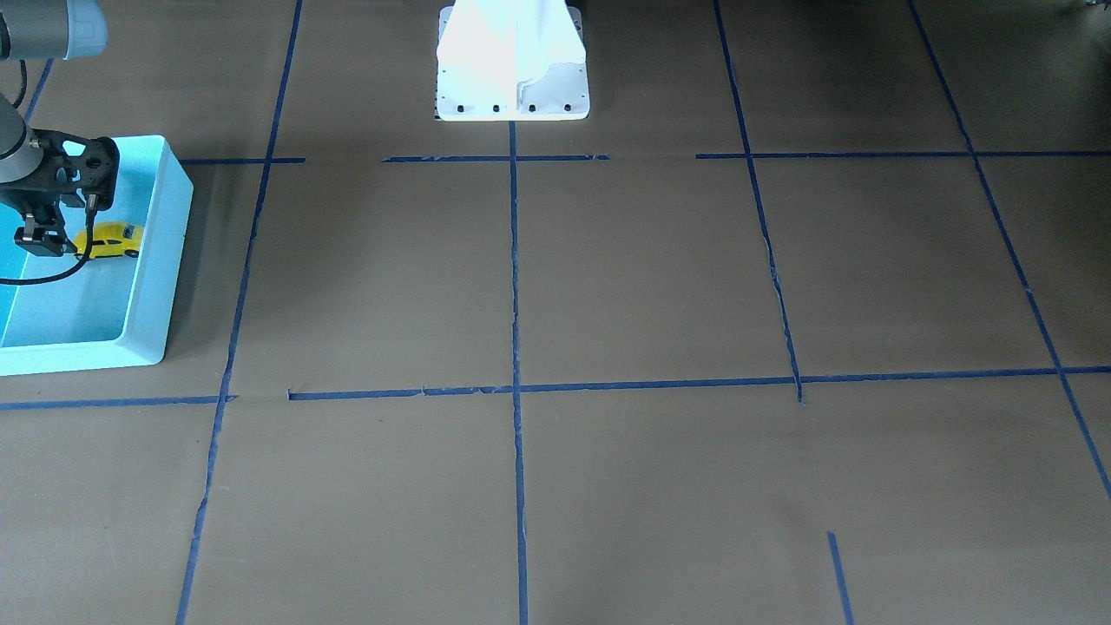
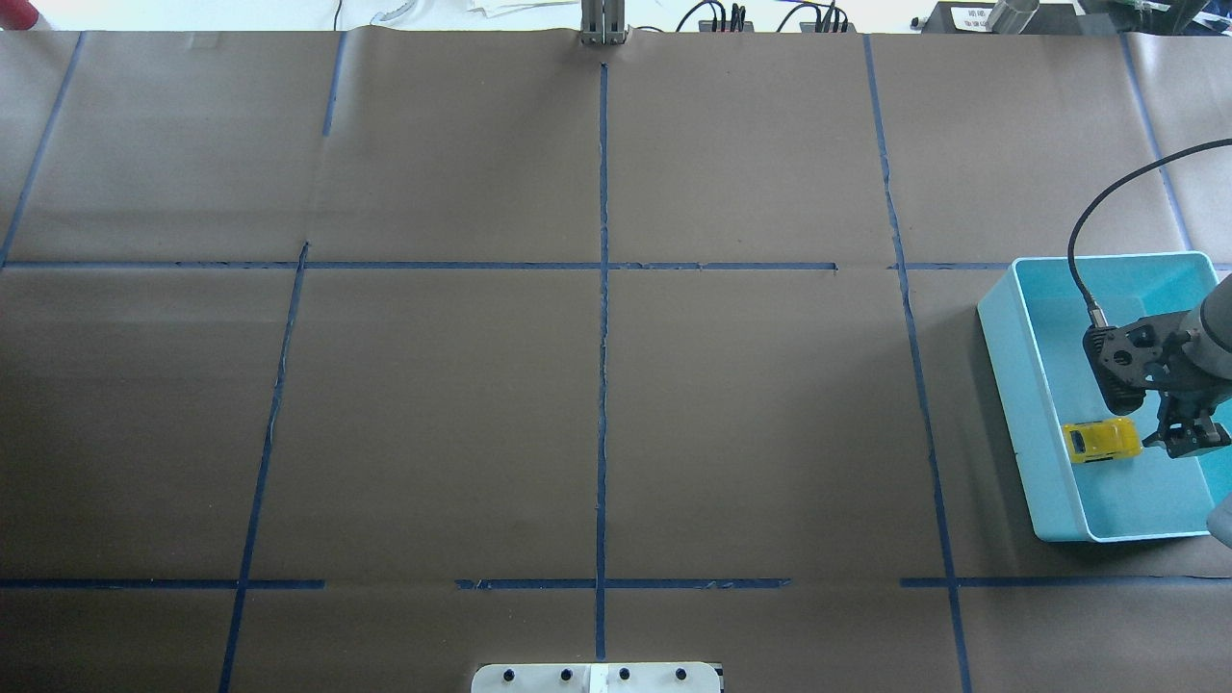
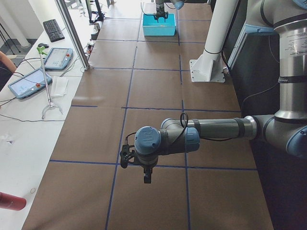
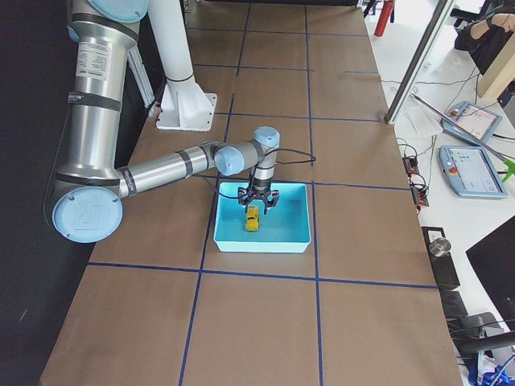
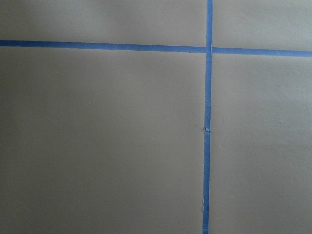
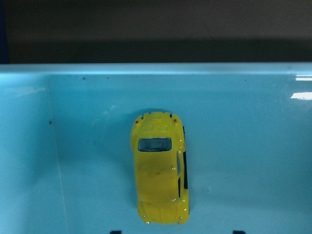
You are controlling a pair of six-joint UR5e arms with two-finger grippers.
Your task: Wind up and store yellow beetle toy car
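The yellow beetle toy car (image 6: 159,168) lies on its wheels on the floor of the turquoise bin (image 6: 146,78), free of the fingers. It also shows in the overhead view (image 2: 1100,440), the front view (image 1: 108,241) and the right side view (image 4: 252,219). My right gripper (image 2: 1189,443) hangs just above the bin (image 2: 1011,385), beside the car, with its jaws spread and empty. My left gripper (image 3: 147,179) shows only in the left side view, high over bare table paper. I cannot tell whether it is open or shut.
The bin (image 1: 165,260) stands at the table's end on my right. The white robot pedestal (image 1: 512,78) stands at the near edge. Brown paper with blue tape lines (image 5: 208,122) covers the table. Tablets and cables lie on the operators' side (image 4: 471,169).
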